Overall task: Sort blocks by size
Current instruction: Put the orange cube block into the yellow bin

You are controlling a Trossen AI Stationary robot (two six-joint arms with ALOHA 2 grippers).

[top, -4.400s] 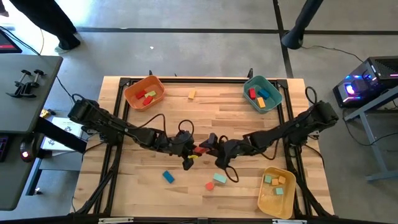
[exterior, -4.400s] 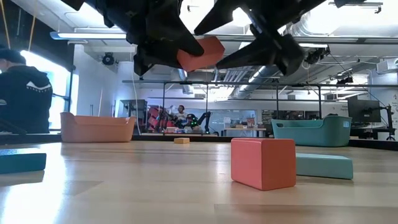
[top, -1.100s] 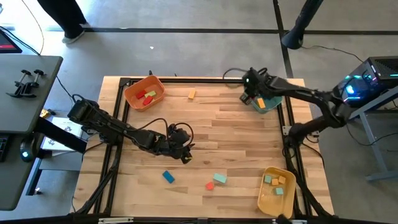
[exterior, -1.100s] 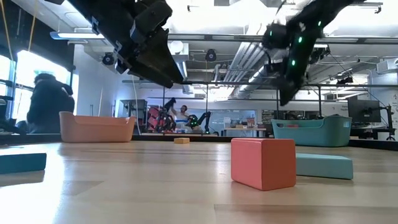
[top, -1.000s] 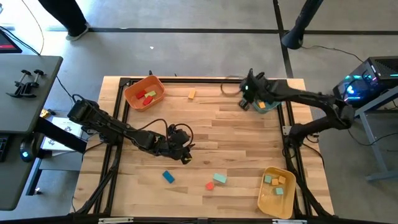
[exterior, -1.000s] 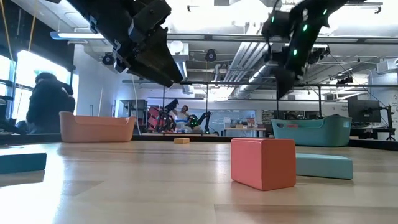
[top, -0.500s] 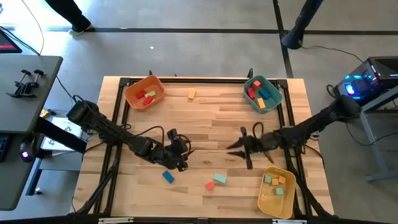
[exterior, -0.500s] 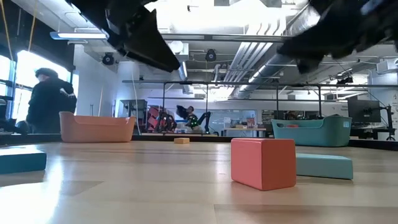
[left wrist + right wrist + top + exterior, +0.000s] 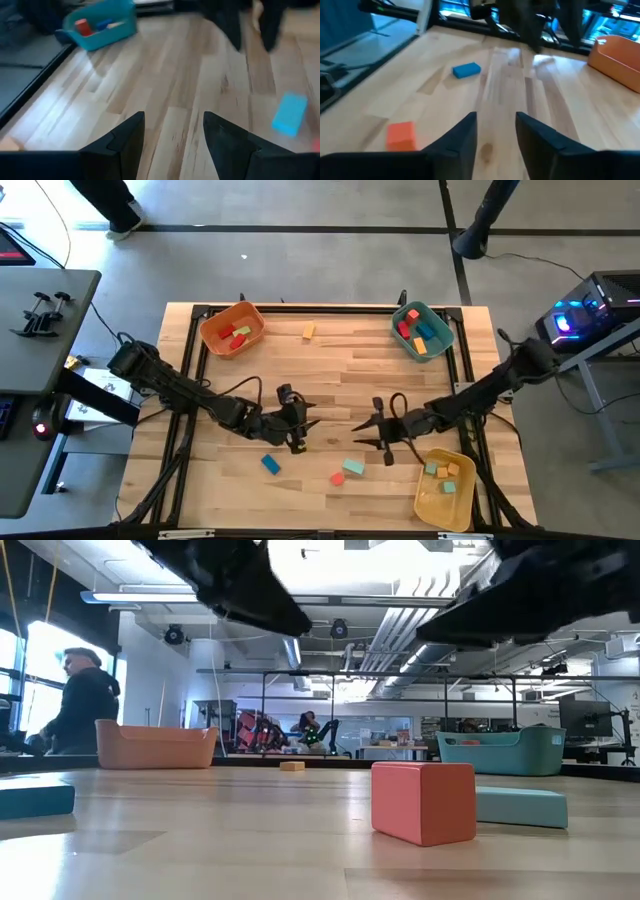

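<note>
Three blocks lie flat on the near half of the table: a blue block [image 9: 271,464], a red block [image 9: 338,478] and a teal block [image 9: 353,467]. A small orange block [image 9: 308,331] lies near the far edge. My left gripper [image 9: 303,432] and my right gripper [image 9: 368,435] hover face to face over the table's middle. Both are open with nothing between their fingers. The right wrist view shows the blue block [image 9: 466,70] and the red block [image 9: 400,136] ahead of my right gripper [image 9: 496,131]. The left wrist view shows the teal block [image 9: 290,114] ahead of my left gripper [image 9: 172,132].
An orange bin [image 9: 232,328] stands at the far left and a teal bin [image 9: 422,330] at the far right. A yellow bin [image 9: 445,488] stands at the near right. All three hold blocks. A person [image 9: 85,700] stands in the room beyond the table.
My right gripper has swung from above the teal bin at the far right toward the near edge and the table's middle. It now hangs low, facing my left gripper. My left gripper has shifted a little toward the right edge.
</note>
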